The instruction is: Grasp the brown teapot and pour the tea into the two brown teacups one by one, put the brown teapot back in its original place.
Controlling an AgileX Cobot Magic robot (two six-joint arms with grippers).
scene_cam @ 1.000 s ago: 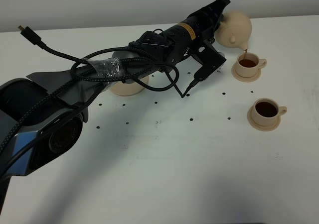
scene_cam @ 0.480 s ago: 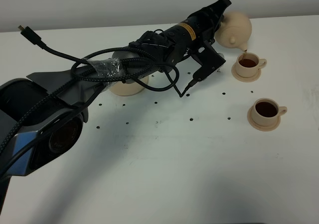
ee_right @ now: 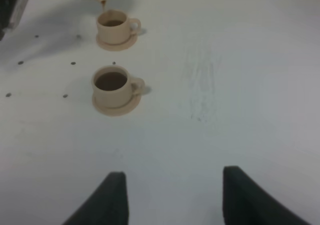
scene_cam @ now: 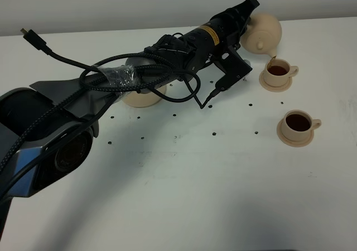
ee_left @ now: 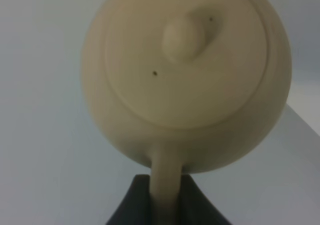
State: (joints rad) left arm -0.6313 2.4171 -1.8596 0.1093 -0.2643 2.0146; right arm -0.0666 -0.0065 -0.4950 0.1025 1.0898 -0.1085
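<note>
Currently, the squat, pale tan matte ceramic teapot (scene_cam: 263,32) is held clear of the white table (scene_cam: 184,189), tilted with its short spout down over the farther of the two small tan ceramic teacups (scene_cam: 276,71). The loop handle of the teapot is clamped between the black fingers (ee_left: 134,205) of the left gripper (scene_cam: 246,12); the knobbed lid (ee_left: 186,39) is seen seated on the body in the left wrist view. A thin brown stream (ee_right: 103,3) is seen at the spout, directly above this cup, which is partly filled with dark tea. The nearer tan teacup (scene_cam: 298,124) is filled with dark tea and is seated on its own round tan saucer (scene_cam: 290,140), well apart from the teapot. The wide, flat round tan saucer (scene_cam: 142,99) is located on the table beneath the left arm, mostly hidden by it. The right gripper (ee_right: 172,195) is positioned high over bare table, released, with its dark fingers spread and nothing between them.
</note>
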